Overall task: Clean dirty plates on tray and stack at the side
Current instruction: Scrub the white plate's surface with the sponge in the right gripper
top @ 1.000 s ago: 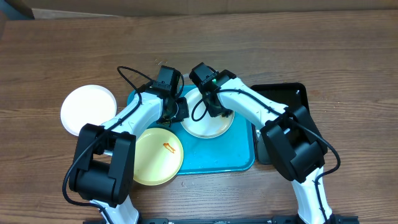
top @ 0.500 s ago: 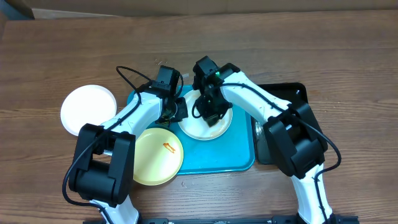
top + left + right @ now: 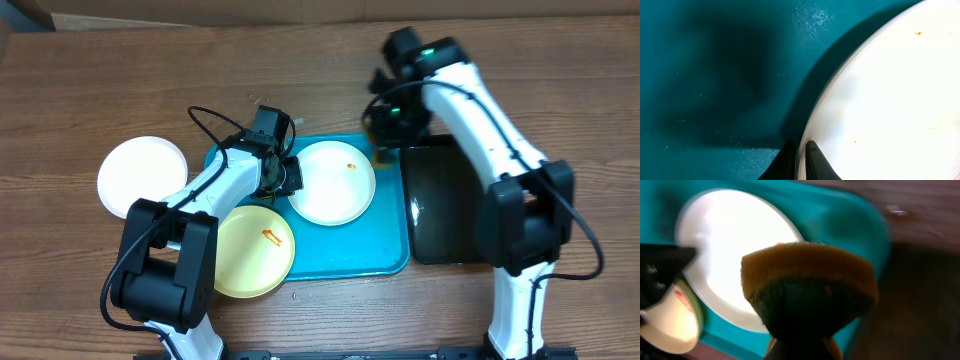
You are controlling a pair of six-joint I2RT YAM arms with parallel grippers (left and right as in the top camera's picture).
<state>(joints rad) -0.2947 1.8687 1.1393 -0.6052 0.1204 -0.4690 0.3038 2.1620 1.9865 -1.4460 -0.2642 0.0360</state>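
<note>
While your left claw (image 3: 287, 180) pinches the smeared white plate (image 3: 332, 188), your right claw (image 3: 388, 128) clutches a sponge (image 3: 810, 287): lower, scrub.

Top-down overhead; wrists apparently near tray (image 3: 355, 252)

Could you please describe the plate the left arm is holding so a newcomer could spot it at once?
Start at the blue tray: the plate lies wholly inside it, its rim pinched in the jaws of the left gripper. It is white, unlike the yellow plate overhanging the tray's near-left corner; the other white plate sits off the tray on the table.
</note>
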